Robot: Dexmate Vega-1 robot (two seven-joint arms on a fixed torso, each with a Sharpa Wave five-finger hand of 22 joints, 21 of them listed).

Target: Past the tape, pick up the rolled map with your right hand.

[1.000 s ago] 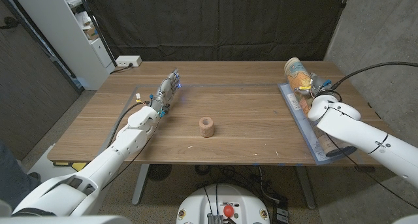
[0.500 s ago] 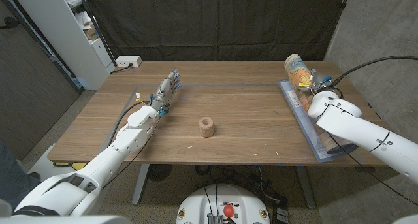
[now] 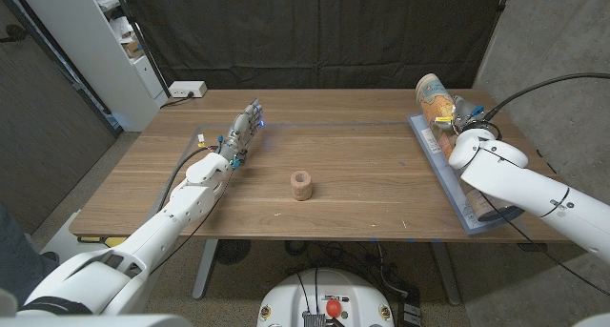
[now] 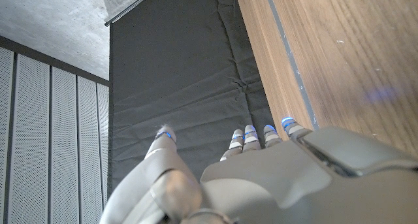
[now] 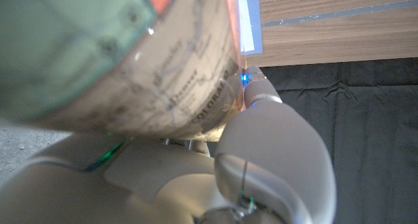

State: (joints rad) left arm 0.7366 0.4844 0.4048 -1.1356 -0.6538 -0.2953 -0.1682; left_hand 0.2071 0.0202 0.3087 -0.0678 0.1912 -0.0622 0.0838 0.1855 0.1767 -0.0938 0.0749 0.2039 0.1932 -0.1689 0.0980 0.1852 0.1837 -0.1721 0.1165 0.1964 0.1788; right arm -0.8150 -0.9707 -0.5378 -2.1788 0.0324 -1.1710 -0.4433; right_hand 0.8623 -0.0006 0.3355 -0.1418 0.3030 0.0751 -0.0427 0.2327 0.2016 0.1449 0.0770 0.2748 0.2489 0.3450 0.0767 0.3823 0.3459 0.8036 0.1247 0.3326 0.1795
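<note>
- Held in the right hand (image 3: 461, 125): printed, paper-coloured rolled map (image 3: 435, 102), a cylinder tilted up, its far end reaching away beyond the fingers.
- Fingers wrapped around the roll in the right wrist view, one fingertip (image 5: 256, 87) pressed against the printed surface; so, clamped on the rolled map (image 5: 124, 61).
- Below and beside that hand: long strip of pale-blue plastic (image 3: 444, 186) along the right edge of the wooden table (image 3: 362, 174), running back under the forearm.
- By the head view, roll seemingly clear of the wood and raised above the strip, though contact at its near end hidden behind the wrist; cannot be told for sure.
- Judged progress: reach and grasp done, lift apparently under way or just finished; left, at most, to bring the roll fully up and steady.
- Left hand (image 3: 238, 136) stretched out on the table's other side, well apart from the roll, fingers straight and close together, holding nothing.
- Between the two hands, nearer the left one: small tan cork-like ring (image 3: 301, 185) standing on the wood, untouched and no part of the task.
</note>
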